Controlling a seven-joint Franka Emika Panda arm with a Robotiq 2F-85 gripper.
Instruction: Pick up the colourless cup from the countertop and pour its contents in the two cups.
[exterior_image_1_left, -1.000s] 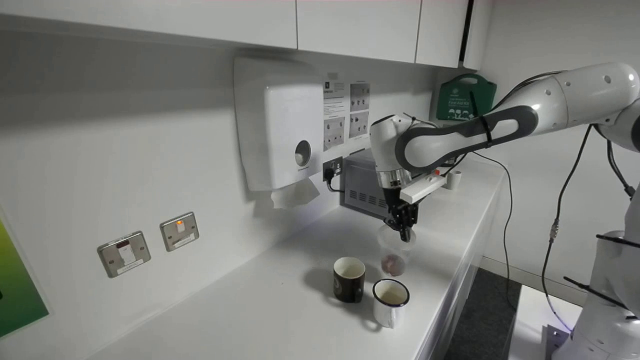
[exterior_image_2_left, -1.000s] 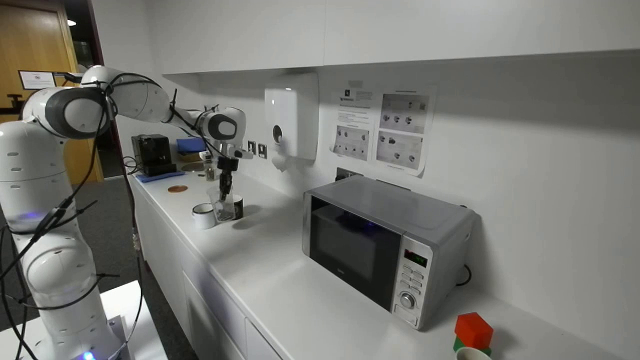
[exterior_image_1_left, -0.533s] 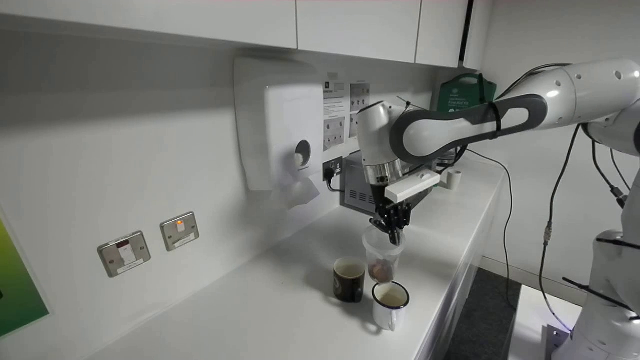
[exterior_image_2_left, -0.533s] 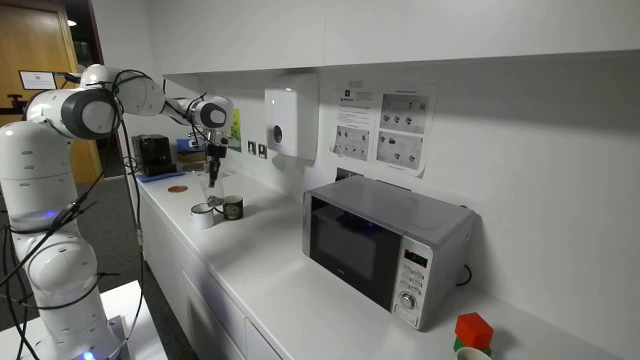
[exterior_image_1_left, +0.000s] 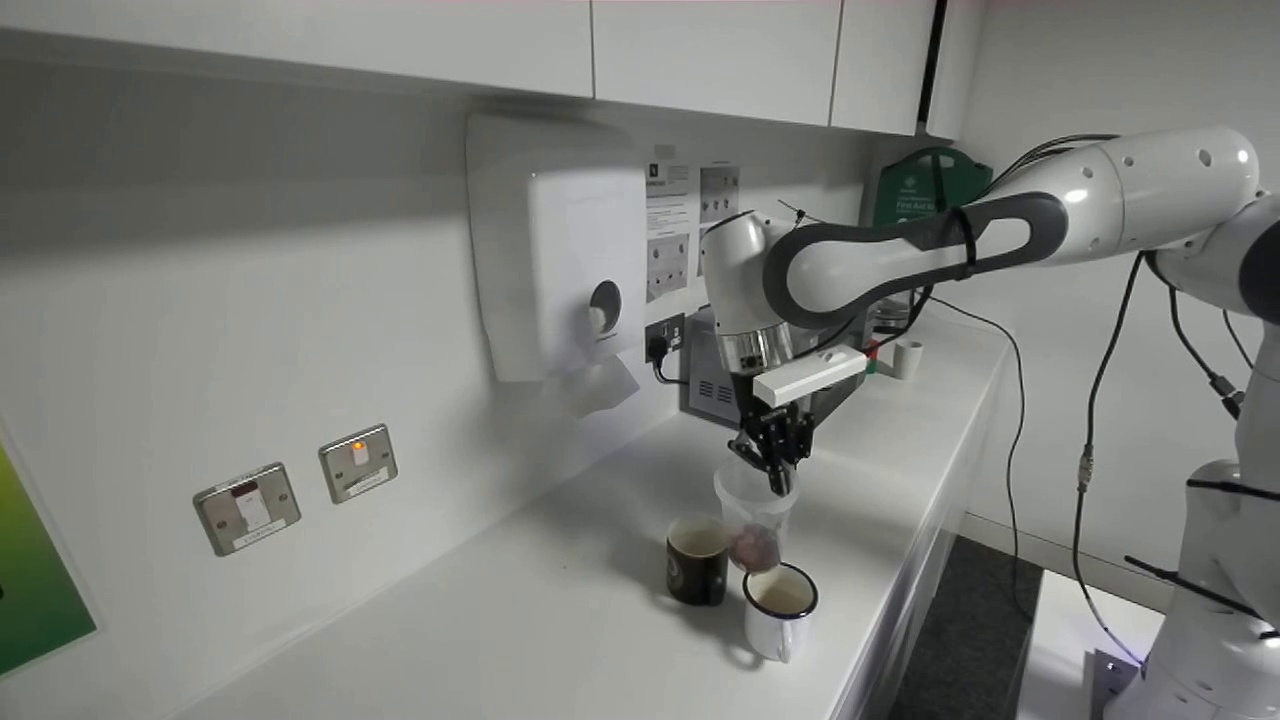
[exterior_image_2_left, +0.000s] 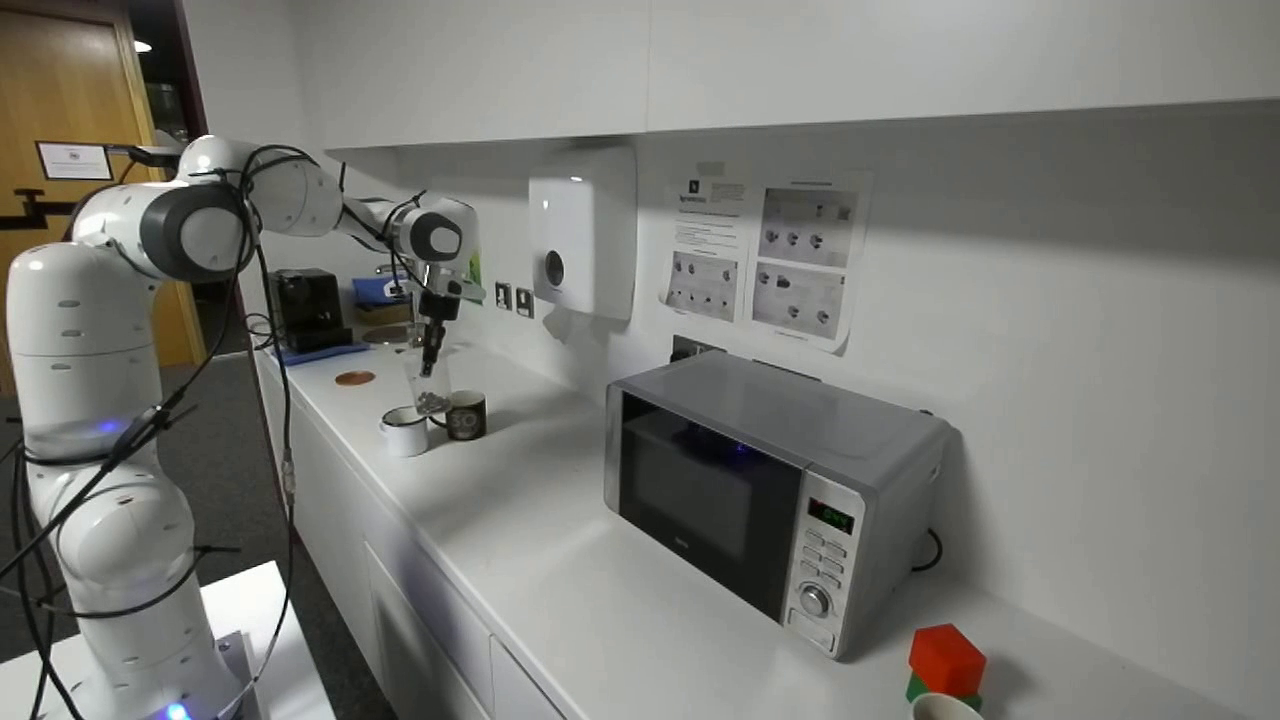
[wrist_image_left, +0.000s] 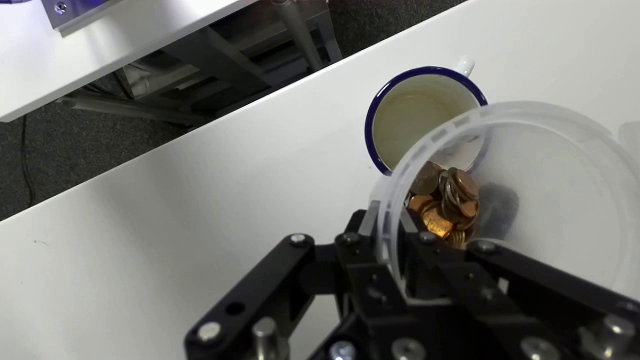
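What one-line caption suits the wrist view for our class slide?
Gripper pinching a clear cup of coins by its rim, near a blue-rimmed white mug.

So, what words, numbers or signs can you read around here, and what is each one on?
"First Aid" on the green case; its remaining print is partly covered or too small.
"30" on the dark mug.
Too small or blurred to read: the microwave display, wall sheets, switch labels, framed notice and print on the dispenser.
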